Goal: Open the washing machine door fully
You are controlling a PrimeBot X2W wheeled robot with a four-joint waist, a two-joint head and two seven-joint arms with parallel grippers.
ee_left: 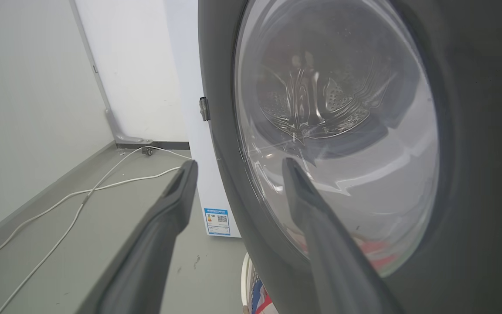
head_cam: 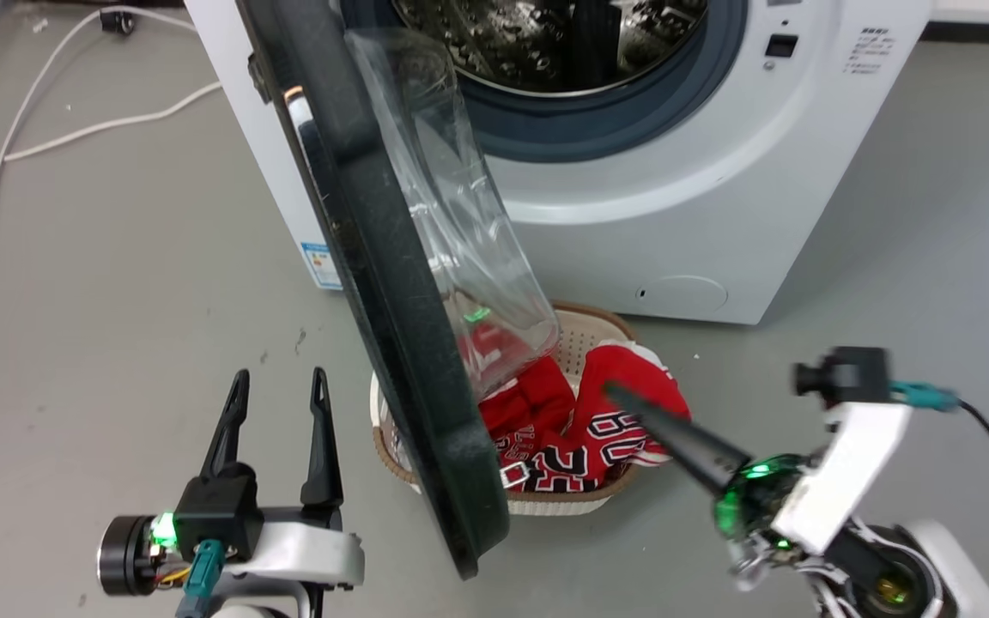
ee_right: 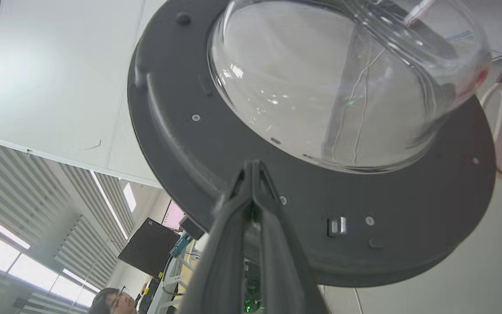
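The washing machine door (head_cam: 391, 283) stands swung out from the white washing machine (head_cam: 675, 215), edge-on to the head view, its clear glass bowl (head_cam: 460, 223) bulging to the right. My left gripper (head_cam: 280, 378) is open on the door's outer side, a short way left of its rim. In the left wrist view its fingers (ee_left: 238, 163) frame the black rim and glass (ee_left: 334, 131). My right gripper (head_cam: 610, 390) is shut and empty on the inner side, pointing at the door (ee_right: 233, 144) below the bowl (ee_right: 329, 78). A gap shows between its tips (ee_right: 254, 163) and the door.
A woven basket (head_cam: 597, 319) with red clothes (head_cam: 597, 429) sits on the floor under the door and right gripper. White cables (head_cam: 31, 129) trail across the grey floor at the left. A blue label (ee_left: 218, 221) marks the machine's side. A person (ee_right: 111, 301) sits beyond.
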